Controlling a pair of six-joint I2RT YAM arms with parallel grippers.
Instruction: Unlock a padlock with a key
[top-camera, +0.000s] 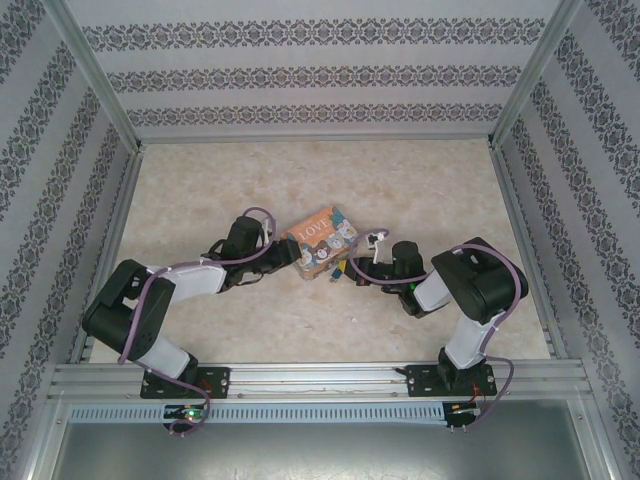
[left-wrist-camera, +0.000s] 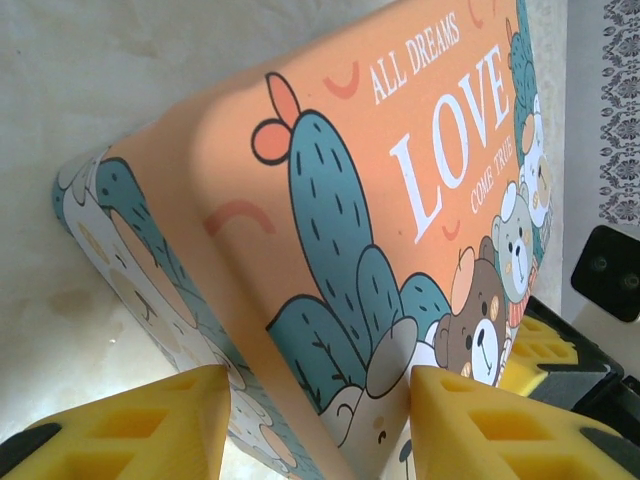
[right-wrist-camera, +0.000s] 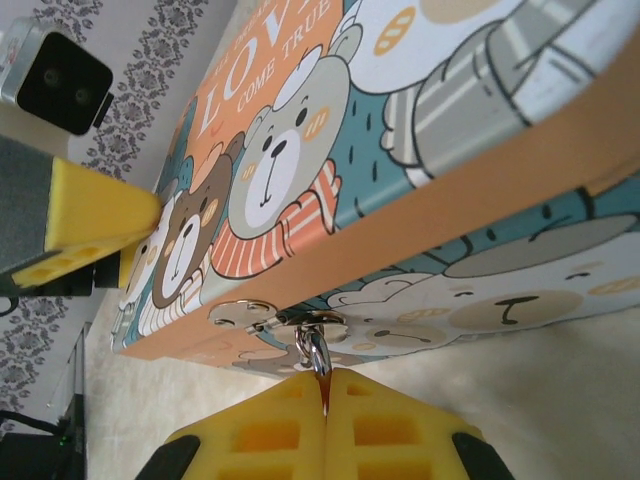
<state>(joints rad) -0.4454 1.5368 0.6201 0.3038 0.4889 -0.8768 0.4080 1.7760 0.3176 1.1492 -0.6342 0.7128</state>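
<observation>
The colourful "LOVE" box (top-camera: 320, 240) lies mid-table. On its front wall a silver hasp (right-wrist-camera: 250, 318) carries the padlock (right-wrist-camera: 316, 348). Just the silver shackle shows, looped through the hasp ring. Its body is hidden behind the yellow fingers (right-wrist-camera: 400, 430) of my right gripper (right-wrist-camera: 325, 385), which is shut at the shackle, low at the box's front (top-camera: 350, 268). My left gripper (left-wrist-camera: 320, 400) straddles the box's left end (top-camera: 282, 252), one finger (left-wrist-camera: 130, 430) against the side wall, the other on the orange lid (left-wrist-camera: 400, 150), shut on the box.
The box rests on a pale marbled tabletop (top-camera: 300, 180) fenced by aluminium rails and patterned walls (top-camera: 300, 70). The left gripper's yellow finger (right-wrist-camera: 95, 215) and its camera (right-wrist-camera: 60, 75) sit at the box's far end in the right wrist view. Open table lies behind the box.
</observation>
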